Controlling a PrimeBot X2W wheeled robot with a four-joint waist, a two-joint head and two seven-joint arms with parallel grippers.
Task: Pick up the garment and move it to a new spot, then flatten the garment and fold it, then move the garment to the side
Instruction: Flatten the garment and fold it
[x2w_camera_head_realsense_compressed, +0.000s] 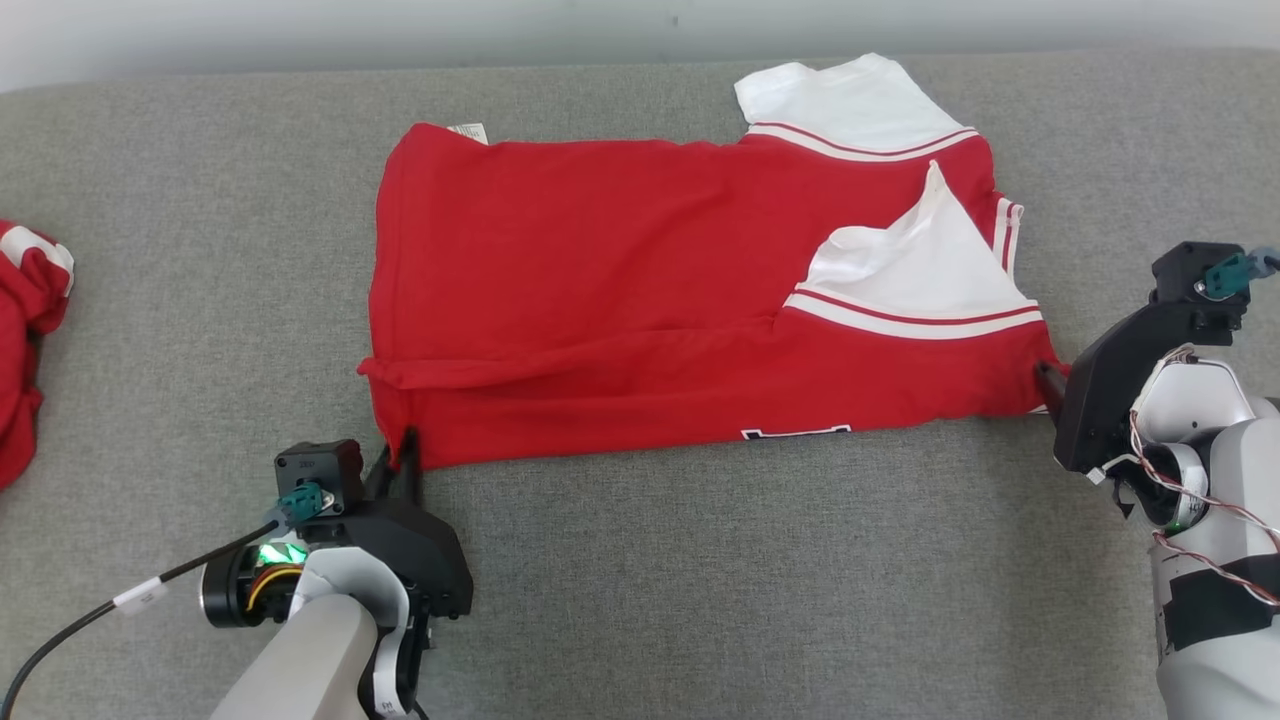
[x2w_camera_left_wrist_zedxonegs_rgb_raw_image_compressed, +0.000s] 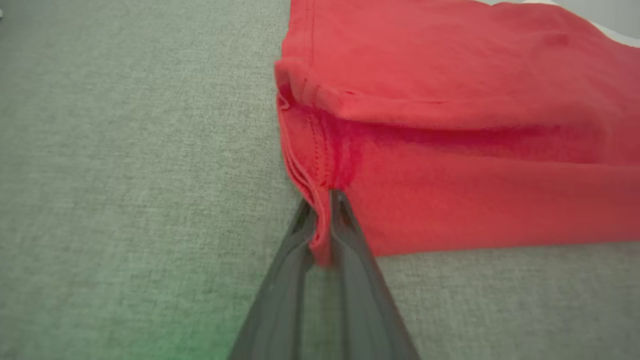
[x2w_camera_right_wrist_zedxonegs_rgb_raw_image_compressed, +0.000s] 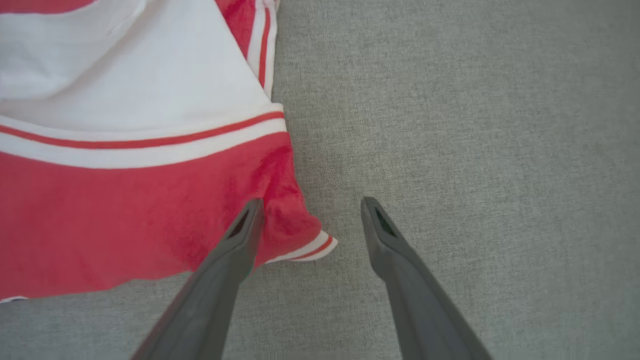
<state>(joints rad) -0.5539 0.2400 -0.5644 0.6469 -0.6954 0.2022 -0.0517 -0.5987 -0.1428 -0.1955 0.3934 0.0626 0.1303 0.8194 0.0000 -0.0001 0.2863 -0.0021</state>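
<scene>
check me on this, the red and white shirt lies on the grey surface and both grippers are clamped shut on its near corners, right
Not quite: only one is clamped. The left gripper is shut on the shirt, pinching its near left corner. The right gripper stands open at the near right corner, its jaws apart with the corner's tip between them, as the right wrist view shows. The rest is right.

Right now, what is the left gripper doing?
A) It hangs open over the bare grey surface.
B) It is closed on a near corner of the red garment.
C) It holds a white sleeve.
B: in the left wrist view the left gripper is shut, pinching the hem corner of the red garment.
</scene>
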